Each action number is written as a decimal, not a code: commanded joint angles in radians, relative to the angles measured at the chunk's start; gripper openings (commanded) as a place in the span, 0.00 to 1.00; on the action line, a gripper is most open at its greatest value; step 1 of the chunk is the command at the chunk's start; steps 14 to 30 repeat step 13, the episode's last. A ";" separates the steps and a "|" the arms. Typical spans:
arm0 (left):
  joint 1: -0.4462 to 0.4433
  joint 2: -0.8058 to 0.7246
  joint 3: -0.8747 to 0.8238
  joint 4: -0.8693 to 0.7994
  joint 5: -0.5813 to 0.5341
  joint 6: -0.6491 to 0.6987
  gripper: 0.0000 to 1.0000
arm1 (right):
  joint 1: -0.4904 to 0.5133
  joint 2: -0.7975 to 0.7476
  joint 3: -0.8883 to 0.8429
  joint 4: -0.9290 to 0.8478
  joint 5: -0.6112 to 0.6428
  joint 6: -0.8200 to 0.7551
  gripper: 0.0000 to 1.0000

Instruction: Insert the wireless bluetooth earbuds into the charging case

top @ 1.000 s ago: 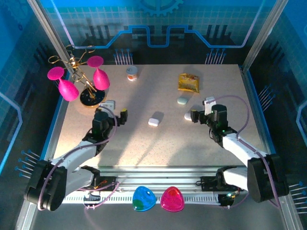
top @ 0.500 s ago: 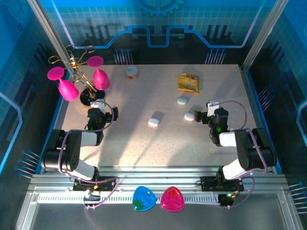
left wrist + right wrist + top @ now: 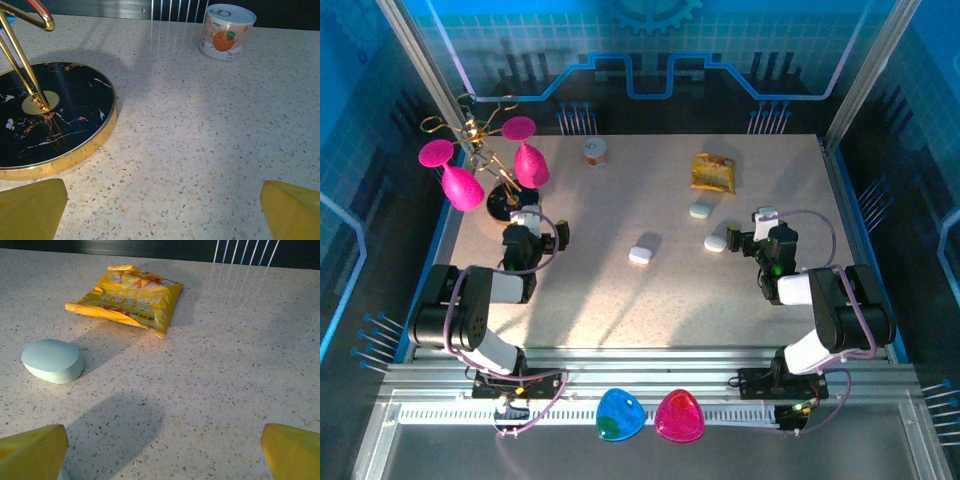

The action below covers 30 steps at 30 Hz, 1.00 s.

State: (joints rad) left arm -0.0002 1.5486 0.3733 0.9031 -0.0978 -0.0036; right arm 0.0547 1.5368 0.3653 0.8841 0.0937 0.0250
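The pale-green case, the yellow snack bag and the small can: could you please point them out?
pale-green case point(image 3: 52, 356): right wrist view, on its flat top.
yellow snack bag point(image 3: 131, 299): right wrist view, middle of its printed face.
small can point(image 3: 226, 37): left wrist view, on its printed side label.

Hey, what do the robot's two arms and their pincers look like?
Both arms have white links and bulky black joints, with lilac cables looping alongside. The left pincer and right pincer are black and white with yellow fingertips.

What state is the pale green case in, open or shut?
Shut: the pale-green case lies as one closed pebble, no lid raised.
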 commanded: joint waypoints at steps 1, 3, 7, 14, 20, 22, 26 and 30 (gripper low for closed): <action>0.000 0.004 0.011 0.019 0.030 0.002 0.99 | -0.009 0.003 0.014 0.041 -0.002 -0.003 1.00; 0.000 0.005 0.014 0.013 0.036 0.004 0.99 | -0.007 0.003 0.014 0.040 0.000 -0.004 1.00; 0.000 0.004 0.016 0.011 0.044 0.007 0.99 | -0.007 0.003 0.016 0.038 0.001 -0.004 1.00; 0.000 0.004 0.012 0.015 0.045 0.007 0.99 | -0.007 0.003 0.014 0.040 0.000 -0.005 1.00; 0.000 0.004 0.012 0.015 0.045 0.007 0.99 | -0.007 0.003 0.014 0.040 0.000 -0.005 1.00; 0.000 0.004 0.012 0.015 0.045 0.007 0.99 | -0.007 0.003 0.014 0.040 0.000 -0.005 1.00; 0.000 0.004 0.012 0.015 0.045 0.007 0.99 | -0.007 0.003 0.014 0.040 0.000 -0.005 1.00; 0.000 0.004 0.012 0.015 0.045 0.007 0.99 | -0.007 0.003 0.014 0.040 0.000 -0.005 1.00</action>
